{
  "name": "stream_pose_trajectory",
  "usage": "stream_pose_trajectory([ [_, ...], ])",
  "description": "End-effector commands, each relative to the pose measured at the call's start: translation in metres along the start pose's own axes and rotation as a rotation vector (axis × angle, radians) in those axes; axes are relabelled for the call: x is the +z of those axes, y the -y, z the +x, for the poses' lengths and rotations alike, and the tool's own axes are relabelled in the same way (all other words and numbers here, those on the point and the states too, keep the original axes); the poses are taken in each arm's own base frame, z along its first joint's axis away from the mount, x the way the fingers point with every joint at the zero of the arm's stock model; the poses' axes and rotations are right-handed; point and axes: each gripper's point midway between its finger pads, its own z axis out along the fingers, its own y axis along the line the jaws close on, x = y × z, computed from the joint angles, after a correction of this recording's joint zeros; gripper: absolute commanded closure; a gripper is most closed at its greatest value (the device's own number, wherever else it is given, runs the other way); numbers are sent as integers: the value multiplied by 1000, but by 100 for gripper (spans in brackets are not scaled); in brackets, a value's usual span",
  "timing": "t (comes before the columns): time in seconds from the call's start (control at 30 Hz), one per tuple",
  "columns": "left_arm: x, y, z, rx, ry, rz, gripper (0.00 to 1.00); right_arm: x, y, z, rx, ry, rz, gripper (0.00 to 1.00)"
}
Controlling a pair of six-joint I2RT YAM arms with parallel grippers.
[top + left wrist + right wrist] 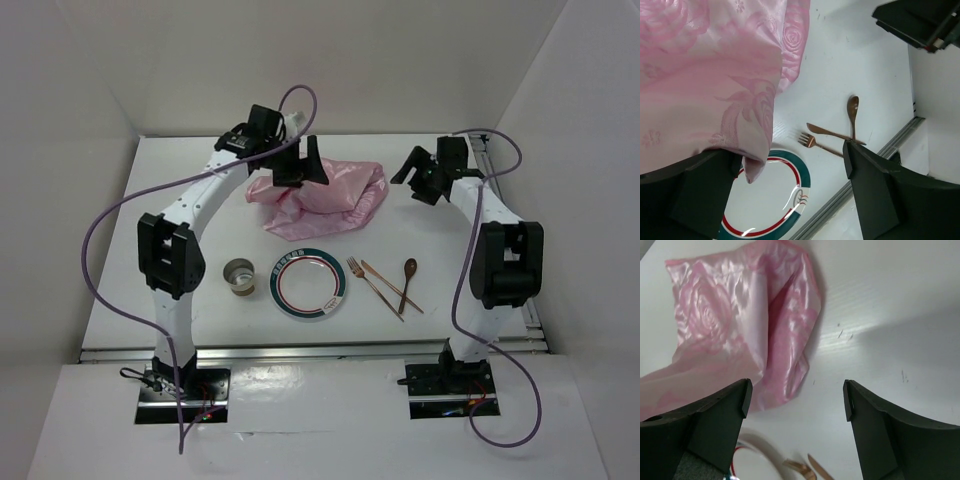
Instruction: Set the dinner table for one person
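The dinner table point(445, 235) is a white tabletop with silver rails. A crumpled shiny pink cloth point(322, 197) lies at its far middle. My left gripper point(296, 172) hangs over the cloth's left part, jaws wide open; in the left wrist view point(790, 160) a fold of cloth point(705, 75) drapes against my left finger point(695, 195). My right gripper point(412, 180) is open and empty, just right of the cloth point(740, 325), above bare table point(890, 315). A green- and red-rimmed plate point(308, 284) sits at the near middle.
A small metal cup point(239, 275) stands left of the plate. A copper fork point(370, 283), knife point(392, 287) and spoon point(408, 277) lie crossed right of it. The left wrist view shows the plate point(775, 200), fork point(812, 142), spoon point(853, 107) and front rail point(850, 190).
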Motion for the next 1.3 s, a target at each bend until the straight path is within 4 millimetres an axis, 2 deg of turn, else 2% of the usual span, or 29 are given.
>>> stream_pose_trajectory([
  [0.0,-29,1,-26,74,94,-70,0,-32,-31,5,-28,13,-134,15],
  [0.03,-35,-4,-28,62,112,-113,0,-34,-38,12,-40,5,-155,15],
  [0.07,-47,-15,-39,35,150,-145,3,-35,-44,19,-52,-7,-164,15],
  [0.1,-58,-22,-34,6,151,-173,9,-38,-47,23,-59,-9,-170,15],
  [0.13,-65,-29,-32,-23,158,-191,23,-36,-46,31,-72,-24,-168,15],
  [0.2,-80,-48,-32,-74,192,-223,45,-35,-51,38,-84,-37,-165,15],
  [0.23,-86,-57,-22,-97,198,-246,55,-34,-47,43,-82,-47,-158,15],
  [0.27,-89,-65,-17,-111,196,-268,70,-33,-45,46,-80,-55,-153,15],
  [0.3,-93,-74,-14,-124,203,-279,73,-33,-48,49,-86,-60,-157,15],
  [0.33,-89,-83,1,-147,168,-281,73,-33,-48,49,-86,-60,-158,15],
  [0.37,-90,-87,5,-155,165,-279,70,-32,-51,52,-93,-65,-163,15],
  [0.4,-92,-96,12,-177,152,-286,44,-29,-48,55,-91,-75,-156,15],
  [0.43,-89,-93,18,-183,128,-259,31,-29,-51,58,-97,-80,-161,15],
  [0.47,-90,-99,20,-199,123,-260,16,-26,-53,56,-97,-79,-162,15],
  [0.5,-91,-105,22,-210,121,-268,6,-27,-51,57,-104,-86,-157,15],
  [0.53,-89,-107,27,-217,110,-272,2,-28,-54,54,-106,-77,-163,15],
  [0.57,-91,-112,25,-242,121,-285,2,-24,-55,59,-111,-91,-162,15],
  [0.6,-93,-121,34,-293,89,-309,5,-25,-57,64,-116,-104,-162,15],
  [0.63,-87,-134,46,-337,51,-330,9,-26,-59,61,-127,-96,-168,15],
  [0.67,-84,-139,50,-357,32,-319,9,-27,-60,60,-126,-97,-167,15],
  [0.73,-83,-155,63,-440,-5,-330,9,-25,-64,72,-145,-131,-173,15],
  [0.77,-76,-162,78,-476,-51,-321,7,-23,-65,71,-145,-133,-172,15],
  [0.83,-68,-173,84,-503,-75,-324,7,-23,-66,77,-150,-147,-171,15],
  [0.9,-54,-186,101,-529,-137,-330,7,-20,-65,81,-148,-163,-172,15],
  [1.0,-41,-194,116,-556,-194,-344,9,-19,-68,80,-147,-171,-178,15],
  [1.1,-26,-200,131,-594,-251,-316,9,-17,-66,87,-158,-192,-171,14],
  [1.27,-17,-204,139,-619,-272,-303,6,-16,-65,86,-159,-187,-164,14],
])
